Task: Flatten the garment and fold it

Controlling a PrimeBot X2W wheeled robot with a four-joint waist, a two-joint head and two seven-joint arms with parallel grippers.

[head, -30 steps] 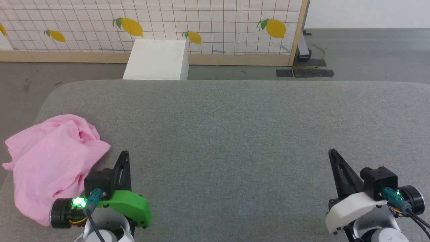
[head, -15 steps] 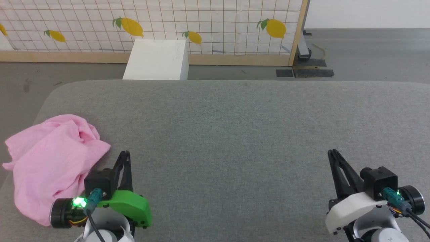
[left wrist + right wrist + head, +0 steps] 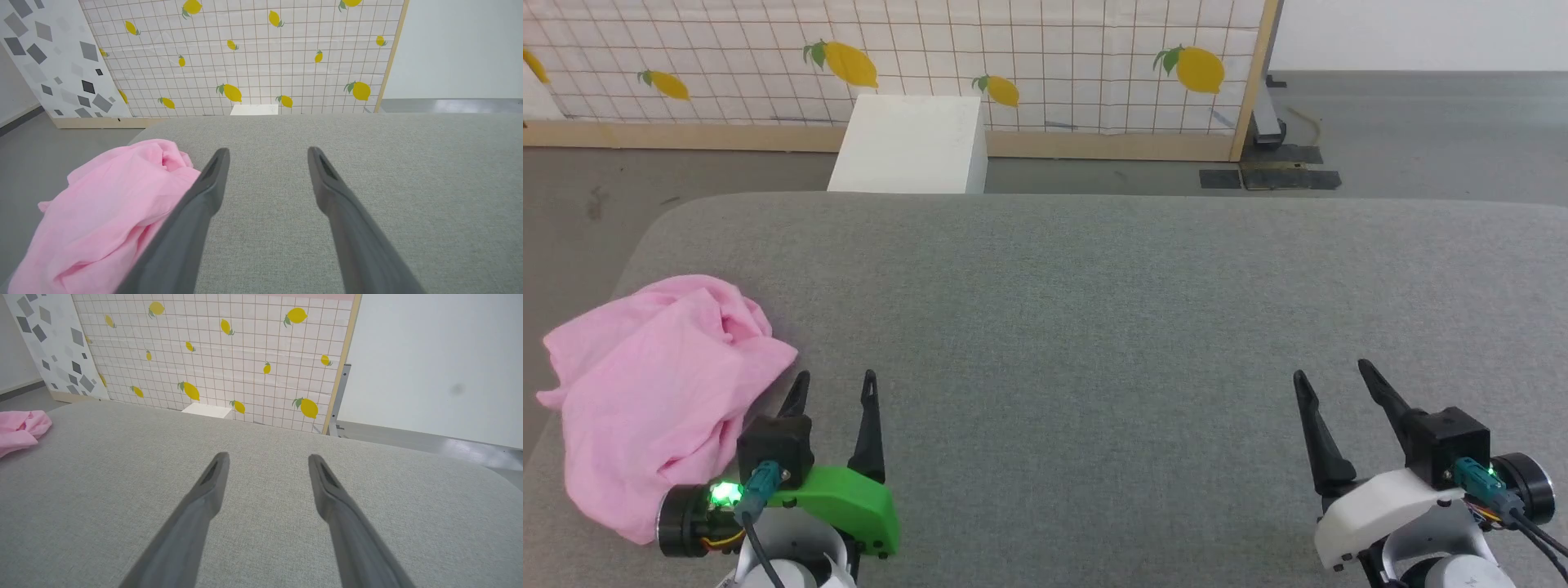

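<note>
Garment point(image 3: 654, 392) crumpled just left of left tool point(image 3: 837, 376).

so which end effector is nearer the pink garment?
The left end effector, the one with the green wrist cover: the garment lies right beside it. The right end effector, white cover, sits far across the grey surface.

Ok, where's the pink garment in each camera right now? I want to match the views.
Head view: the garment lies crumpled at the left end of the grey surface, just left of the left gripper.
Left wrist view: the garment is at the lower left, reaching the bottom edge.
Right wrist view: the garment is at the far left edge, mid-height.
Shared landmark: the white box past the surface's far edge, below the lemon-print panel.
</note>
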